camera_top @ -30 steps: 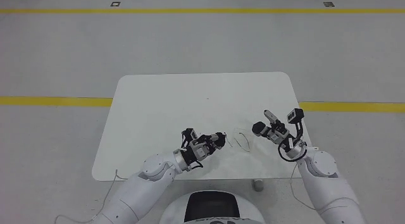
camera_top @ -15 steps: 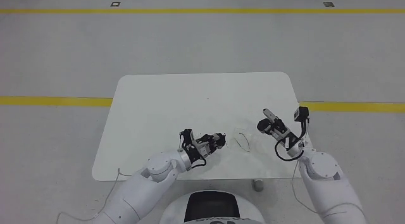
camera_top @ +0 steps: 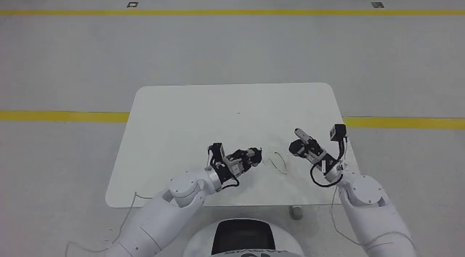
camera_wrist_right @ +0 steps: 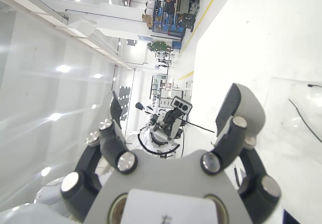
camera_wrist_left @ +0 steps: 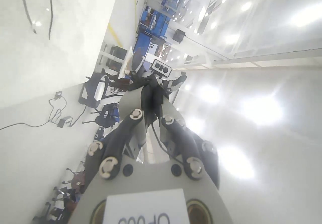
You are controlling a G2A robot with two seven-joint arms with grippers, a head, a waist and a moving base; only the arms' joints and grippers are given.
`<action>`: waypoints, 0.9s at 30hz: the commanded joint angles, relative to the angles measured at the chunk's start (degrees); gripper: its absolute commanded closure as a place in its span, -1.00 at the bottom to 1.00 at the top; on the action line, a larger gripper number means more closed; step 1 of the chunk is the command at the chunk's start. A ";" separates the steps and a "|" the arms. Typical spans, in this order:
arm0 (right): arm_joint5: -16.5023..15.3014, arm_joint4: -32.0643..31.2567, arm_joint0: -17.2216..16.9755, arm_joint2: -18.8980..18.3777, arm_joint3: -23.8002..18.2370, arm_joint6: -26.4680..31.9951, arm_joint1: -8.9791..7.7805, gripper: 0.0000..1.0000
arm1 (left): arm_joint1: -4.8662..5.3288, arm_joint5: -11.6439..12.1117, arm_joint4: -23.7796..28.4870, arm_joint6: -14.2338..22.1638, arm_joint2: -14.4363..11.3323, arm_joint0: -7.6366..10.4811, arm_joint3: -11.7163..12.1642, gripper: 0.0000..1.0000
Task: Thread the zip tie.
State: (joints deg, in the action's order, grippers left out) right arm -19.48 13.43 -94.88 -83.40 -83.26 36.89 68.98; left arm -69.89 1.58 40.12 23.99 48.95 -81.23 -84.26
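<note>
Left gripper (camera_top: 253, 156) sits well above the table (camera_top: 218, 112), fingers pinched together on a black zip tie (camera_wrist_right: 201, 127). From the right wrist view the strap sticks out of its tips and points at the right gripper's open span, its free end just short of one pad. Against a second ago the left gripper has barely shifted, a touch further from the robot, grip unchanged.

Between the two grippers, just past the left one's tips, two loose zip ties (camera_top: 278, 160) lie curved and side by side on a clear sheet (camera_wrist_right: 289, 99), touching neither gripper. They are in the same spot as before.

Right gripper (camera_top: 298, 141) hovers above the table beside the sheet, fingers (camera_wrist_right: 230, 106) wide apart, nothing in them. It faces the left gripper. Half a second ago it was a little further out; it has edged in toward the left gripper and the strap tip, span unchanged.
</note>
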 commanded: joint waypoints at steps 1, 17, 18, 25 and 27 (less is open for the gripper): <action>0.00 -0.05 -0.01 -0.01 -0.01 -0.07 0.00 -1.00 | 0.01 0.10 -0.18 0.00 -0.04 0.04 -0.16 1.00; 0.00 -11.59 -0.24 1.81 -3.05 -5.89 0.01 -1.00 | -1.98 -4.78 13.38 -6.56 -0.79 3.24 -2.36 1.00; 0.00 -11.59 -0.24 1.81 -3.05 -5.89 0.01 -1.00 | -1.98 -4.78 13.38 -6.56 -0.79 3.24 -2.36 1.00; 0.35 -8.22 0.54 2.56 -1.67 -3.33 0.06 -1.00 | -2.55 -6.22 22.65 -6.82 -0.21 2.28 -1.81 1.00; 0.00 -4.39 1.28 2.85 -0.04 -0.42 0.08 -1.00 | -2.86 -7.18 26.85 -6.82 -0.02 2.26 -1.29 1.00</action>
State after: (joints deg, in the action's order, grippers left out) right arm -19.37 7.18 -93.91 -80.60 -84.00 35.11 69.06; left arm -72.64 -5.18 64.40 17.15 48.86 -79.01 -85.81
